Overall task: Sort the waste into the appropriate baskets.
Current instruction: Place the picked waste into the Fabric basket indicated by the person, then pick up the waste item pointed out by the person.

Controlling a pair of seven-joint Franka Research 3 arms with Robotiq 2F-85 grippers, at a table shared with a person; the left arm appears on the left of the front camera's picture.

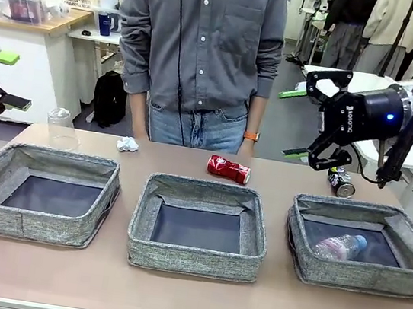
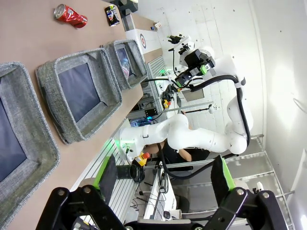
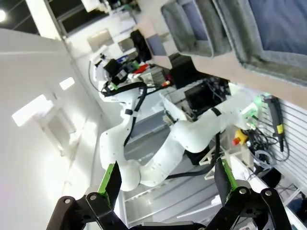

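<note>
The middle basket (image 1: pixel 193 259) stands on the table (image 1: pixel 186 298), its dark bottom bare. The left basket (image 1: pixel 27 223) sits to its left, bare inside too. The right basket (image 1: pixel 358 277) sits to its right and holds the bottle (image 1: pixel 340 246), which lies on its side.

Just behind the middle basket, toward the person (image 1: pixel 199 46), the red can (image 1: pixel 229 169) lies on its side. Behind and left of the middle basket is the paper (image 1: pixel 127 144). Farther left is the cup (image 1: pixel 62 128), which seems to stand mouth down, though its clear wall makes that hard to judge. Behind and well to the right of the middle basket is the dark can (image 1: pixel 340 182), just past the right basket's far wall.

The right gripper (image 1: pixel 294 124) hangs in the air above and to the right of the middle basket, over the dark can. Its jaws are spread wide with nothing between them. The left gripper (image 1: pixel 7 80) is high and far to the left of the middle basket. Its jaws are also wide apart, and in the left wrist view nothing lies between its pads.
</note>
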